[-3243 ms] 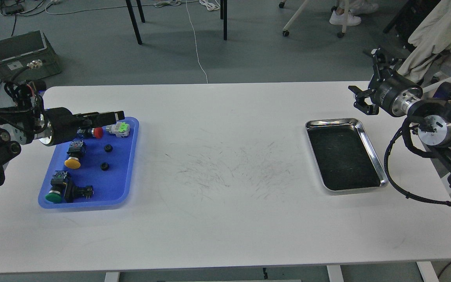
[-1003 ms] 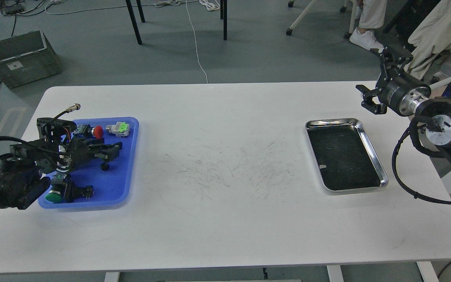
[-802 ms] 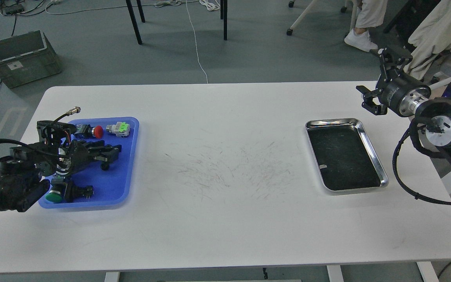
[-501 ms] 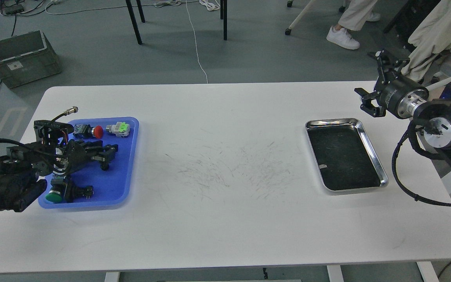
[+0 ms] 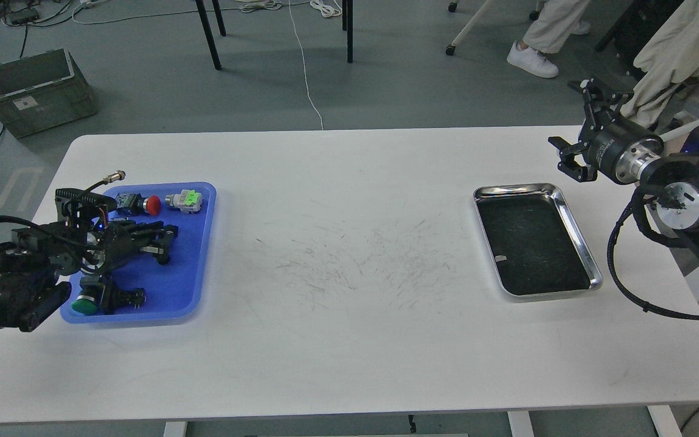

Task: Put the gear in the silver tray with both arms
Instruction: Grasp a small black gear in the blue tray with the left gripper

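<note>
The silver tray (image 5: 514, 189) lies empty at the right of the white table. Small black gears lie in the blue tray (image 5: 198, 267) at the left; one gear (image 5: 163, 261) shows just below my left gripper's lower finger, and I cannot tell whether they touch. Another gear is hidden under the fingers. My left gripper (image 5: 164, 240) is low inside the blue tray with its fingers apart. My right gripper (image 5: 575, 124) is open and empty, held in the air beyond the silver tray's far right corner.
The blue tray also holds a red push button (image 5: 152, 205), a grey and green switch (image 5: 185, 199) and a green push button (image 5: 84, 305). A grey crate (image 5: 34, 91) stands on the floor at the far left. A cloth-draped chair (image 5: 677, 54) stands at the right.
My left arm has come down from above the blue tray into it, then drawn slightly back to the left. My right gripper has barely shifted. A person's feet moved in the background.
</note>
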`<state>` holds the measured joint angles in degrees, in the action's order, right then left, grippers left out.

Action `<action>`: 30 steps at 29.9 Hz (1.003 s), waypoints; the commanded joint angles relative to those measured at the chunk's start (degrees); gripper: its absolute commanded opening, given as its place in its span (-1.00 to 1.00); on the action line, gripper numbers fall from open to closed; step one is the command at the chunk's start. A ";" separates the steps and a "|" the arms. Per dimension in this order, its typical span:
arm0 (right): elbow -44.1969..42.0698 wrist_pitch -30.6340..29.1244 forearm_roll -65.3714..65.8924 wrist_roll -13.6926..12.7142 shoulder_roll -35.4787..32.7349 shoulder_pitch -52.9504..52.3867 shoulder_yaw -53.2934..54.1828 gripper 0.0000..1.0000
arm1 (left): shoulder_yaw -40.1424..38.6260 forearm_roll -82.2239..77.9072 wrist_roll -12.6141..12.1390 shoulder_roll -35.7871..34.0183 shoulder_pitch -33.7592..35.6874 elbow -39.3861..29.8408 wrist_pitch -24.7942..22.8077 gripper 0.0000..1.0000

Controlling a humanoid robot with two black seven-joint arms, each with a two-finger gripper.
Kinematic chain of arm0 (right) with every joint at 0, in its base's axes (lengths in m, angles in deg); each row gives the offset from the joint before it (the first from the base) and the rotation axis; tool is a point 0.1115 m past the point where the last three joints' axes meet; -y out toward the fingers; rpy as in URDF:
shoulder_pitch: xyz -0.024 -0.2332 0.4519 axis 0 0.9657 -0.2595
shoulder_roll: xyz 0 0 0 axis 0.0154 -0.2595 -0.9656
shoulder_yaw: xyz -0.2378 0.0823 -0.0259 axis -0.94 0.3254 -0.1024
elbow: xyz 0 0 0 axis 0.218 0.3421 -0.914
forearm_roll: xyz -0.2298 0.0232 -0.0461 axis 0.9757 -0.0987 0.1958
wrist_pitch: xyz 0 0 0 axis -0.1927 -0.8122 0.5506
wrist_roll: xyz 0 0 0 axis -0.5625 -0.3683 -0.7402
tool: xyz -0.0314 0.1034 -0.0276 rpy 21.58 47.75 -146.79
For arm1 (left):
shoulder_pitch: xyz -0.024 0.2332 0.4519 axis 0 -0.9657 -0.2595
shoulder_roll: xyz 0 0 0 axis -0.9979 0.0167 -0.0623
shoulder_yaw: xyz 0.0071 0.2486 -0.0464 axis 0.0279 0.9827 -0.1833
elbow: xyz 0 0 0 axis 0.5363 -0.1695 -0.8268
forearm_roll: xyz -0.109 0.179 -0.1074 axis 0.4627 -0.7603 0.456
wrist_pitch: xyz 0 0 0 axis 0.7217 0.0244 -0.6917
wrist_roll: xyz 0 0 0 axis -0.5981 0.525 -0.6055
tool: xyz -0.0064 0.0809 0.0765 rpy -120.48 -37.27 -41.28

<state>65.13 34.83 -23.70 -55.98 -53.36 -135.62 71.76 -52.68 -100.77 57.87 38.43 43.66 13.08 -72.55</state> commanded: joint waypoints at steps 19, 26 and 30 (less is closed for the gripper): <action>-0.01 -0.06 0.09 0.08 -0.06 0.01 -0.35 0.97 | -0.30 0.79 0.02 -5.02 0.63 -1.05 -0.59 -0.72; -0.01 -0.06 0.09 0.08 -0.58 0.10 -0.35 0.97 | -0.83 3.86 0.02 -7.74 1.25 -5.00 -1.55 -0.79; -0.09 -0.06 0.09 0.08 -0.76 0.45 -0.35 0.97 | -0.39 7.30 0.02 -9.77 1.86 -10.02 -2.35 -0.79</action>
<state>65.09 34.80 -23.63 -55.89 -53.93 -135.37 71.41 -53.33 -95.16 57.88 29.77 45.26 6.02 -74.49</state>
